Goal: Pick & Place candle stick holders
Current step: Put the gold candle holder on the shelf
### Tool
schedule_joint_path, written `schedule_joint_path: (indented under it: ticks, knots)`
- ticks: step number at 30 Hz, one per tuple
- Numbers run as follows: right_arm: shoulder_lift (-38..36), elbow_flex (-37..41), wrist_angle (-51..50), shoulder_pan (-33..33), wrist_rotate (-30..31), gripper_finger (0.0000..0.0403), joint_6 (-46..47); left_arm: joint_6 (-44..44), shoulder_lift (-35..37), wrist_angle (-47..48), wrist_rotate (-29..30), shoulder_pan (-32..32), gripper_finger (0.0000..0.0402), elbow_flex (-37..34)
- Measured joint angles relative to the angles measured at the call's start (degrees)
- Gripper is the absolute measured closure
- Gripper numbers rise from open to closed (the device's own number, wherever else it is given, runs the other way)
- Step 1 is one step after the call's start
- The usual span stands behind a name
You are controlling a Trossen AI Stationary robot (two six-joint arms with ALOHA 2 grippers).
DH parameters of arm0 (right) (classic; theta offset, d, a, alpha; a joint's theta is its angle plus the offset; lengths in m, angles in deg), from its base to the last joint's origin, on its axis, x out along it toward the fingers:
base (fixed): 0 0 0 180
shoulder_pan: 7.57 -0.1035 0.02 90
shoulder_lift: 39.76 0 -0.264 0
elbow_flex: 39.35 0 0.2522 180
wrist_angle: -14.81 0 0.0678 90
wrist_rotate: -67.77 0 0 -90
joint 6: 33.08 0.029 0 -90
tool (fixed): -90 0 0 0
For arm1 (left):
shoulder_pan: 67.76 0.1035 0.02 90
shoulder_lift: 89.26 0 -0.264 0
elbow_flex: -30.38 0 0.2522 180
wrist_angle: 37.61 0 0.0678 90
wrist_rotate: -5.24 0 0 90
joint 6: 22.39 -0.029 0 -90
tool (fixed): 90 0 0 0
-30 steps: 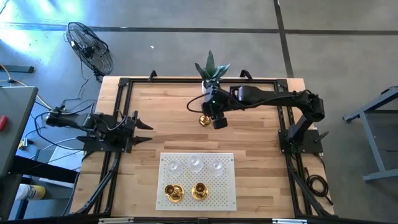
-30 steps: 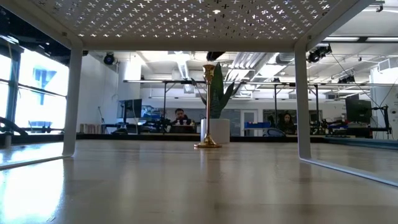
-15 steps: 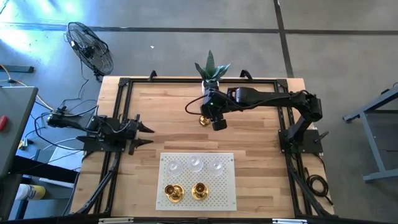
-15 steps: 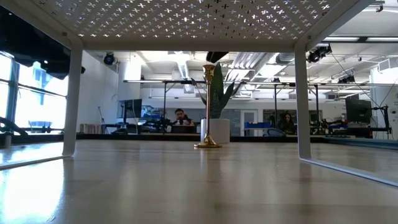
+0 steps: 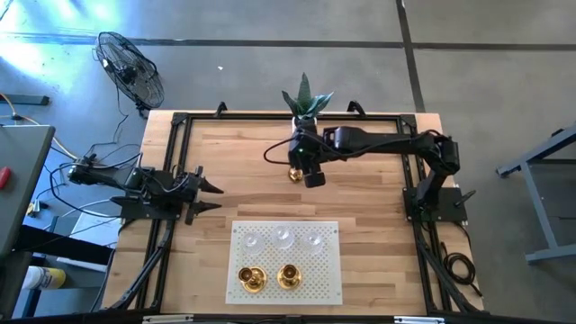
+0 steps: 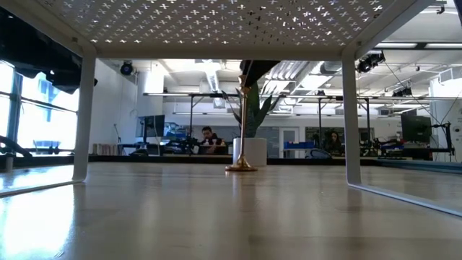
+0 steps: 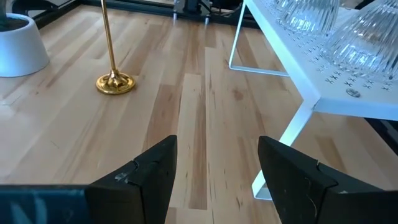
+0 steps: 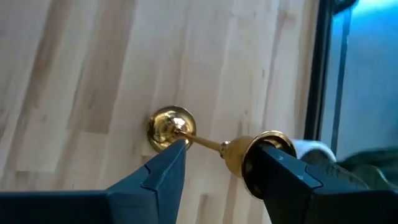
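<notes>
While poised above the table's 12 o'clock side, the scene reads:
Right gripper (image 8: 214,163): fingers spread apart, gripping nothing, straddling the top of the tall brass candle stick holder (image 8: 205,142) from above.
Tall brass candle stick holder: upright on the wooden table (image 5: 234,171), at 6 o'clock of the white plant pot (image 7: 18,45), just beside it.
White perforated stand (image 5: 328,270): at the table's 6 o'clock edge, carrying three clear glass holders (image 5: 283,238) in a row and two brass holders (image 5: 268,278).
Left gripper (image 7: 214,165): fingers open, empty, waiting at the table's 9 o'clock side.
</notes>
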Motion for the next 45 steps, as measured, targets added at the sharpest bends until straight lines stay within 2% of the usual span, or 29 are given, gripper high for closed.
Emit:
schedule_joint_path:
  ticks: [5,11,13,21,29,35,39,45]
  knots:
    - [0.00,0.00,-0.31,0.27,0.57,0.0267,0.79,0.01,0.00,0.21,-0.30,0.00,0.0183,0.00]
    - [-0.04,-0.11,-0.47,0.25,0.77,0.0372,0.64,0.00,0.00,0.21,-0.33,0.00,0.0183,0.00]
    - [-0.15,-0.15,-1.84,0.23,1.11,0.0389,-0.08,0.00,0.00,0.21,-0.33,0.00,0.0183,0.00]
    - [-0.26,0.07,-4.29,-0.53,12.54,0.0395,2.43,0.00,0.00,0.78,-0.37,0.00,0.0183,0.00]
    - [-3.05,-4.25,-13.03,-3.15,19.30,0.0399,8.05,0.02,0.00,1.09,-0.42,0.00,0.0183,0.00]
    - [-5.77,-13.18,-25.67,-8.52,24.45,0.0399,14.86,0.22,0.00,0.91,-0.62,0.00,0.0183,0.00]
    - [-6.86,-20.37,-33.89,-13.46,27.27,0.0399,21.52,-0.67,0.00,-5.11,-1.35,0.00,0.0183,-0.12]
    - [-7.32,-29.18,-40.90,-22.26,31.33,0.0399,27.35,-7.39,0.88,-16.63,-9.99,-0.04,0.0183,-4.89]
